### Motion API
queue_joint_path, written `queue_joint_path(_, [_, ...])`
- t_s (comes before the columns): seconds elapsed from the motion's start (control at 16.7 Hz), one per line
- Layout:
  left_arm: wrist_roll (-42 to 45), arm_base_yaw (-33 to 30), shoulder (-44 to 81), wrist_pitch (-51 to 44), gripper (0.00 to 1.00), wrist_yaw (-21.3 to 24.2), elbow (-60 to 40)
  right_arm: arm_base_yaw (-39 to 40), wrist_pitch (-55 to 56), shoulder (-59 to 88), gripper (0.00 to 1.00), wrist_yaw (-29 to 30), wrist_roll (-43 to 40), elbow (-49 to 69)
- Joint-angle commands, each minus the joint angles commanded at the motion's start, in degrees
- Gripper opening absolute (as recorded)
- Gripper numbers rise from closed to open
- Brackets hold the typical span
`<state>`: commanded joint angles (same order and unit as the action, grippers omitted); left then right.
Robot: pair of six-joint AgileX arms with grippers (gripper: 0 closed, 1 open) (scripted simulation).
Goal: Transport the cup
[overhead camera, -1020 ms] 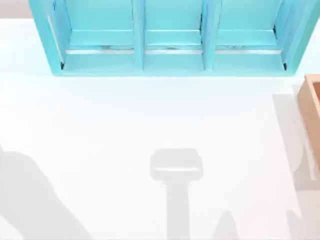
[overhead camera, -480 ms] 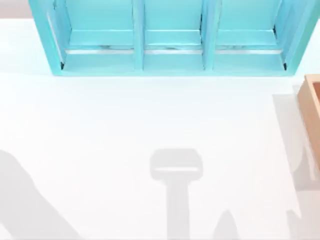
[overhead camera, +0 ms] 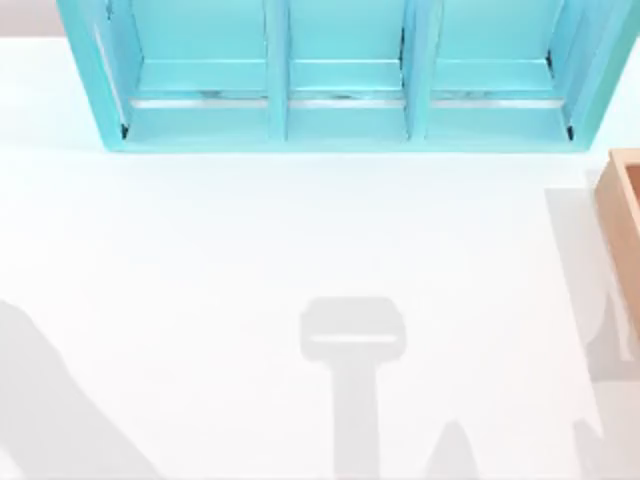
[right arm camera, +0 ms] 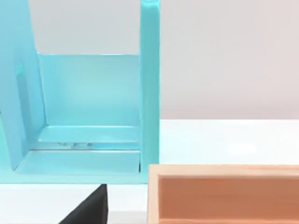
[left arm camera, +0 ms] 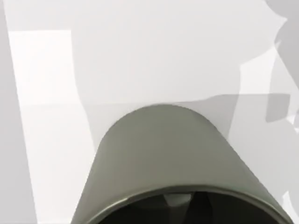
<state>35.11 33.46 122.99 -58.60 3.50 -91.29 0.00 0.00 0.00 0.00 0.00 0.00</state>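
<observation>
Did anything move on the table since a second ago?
Only the big grey shadow at the table's left near corner: it shrank back toward the left edge. The turquoise shelf, the wooden box on the right and the middle shadow stayed put.

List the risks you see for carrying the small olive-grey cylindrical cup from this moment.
1. The small olive-grey cylindrical cup sits right against the left wrist camera with no fingers visible, so the grip cannot be checked; it might slip.
2. The turquoise three-bay shelf has narrow dividers; the cup could clip one going in.
3. The tan wooden box sits at the table's right edge, where a passing arm could knock it.
</observation>
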Motion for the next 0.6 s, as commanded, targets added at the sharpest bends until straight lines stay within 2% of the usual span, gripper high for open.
queue_joint_path(0.24, [0.00,0.00,0.00,0.00,0.98,0.00,0.00,0.00,0.00,0.00,1.00,0.00,0.00,0.00])
queue_joint_path(0.6, [0.00,0.00,0.00,0.00,1.00,0.00,0.00,0.00,0.00,0.00,1.00,0.00,0.00,0.00])
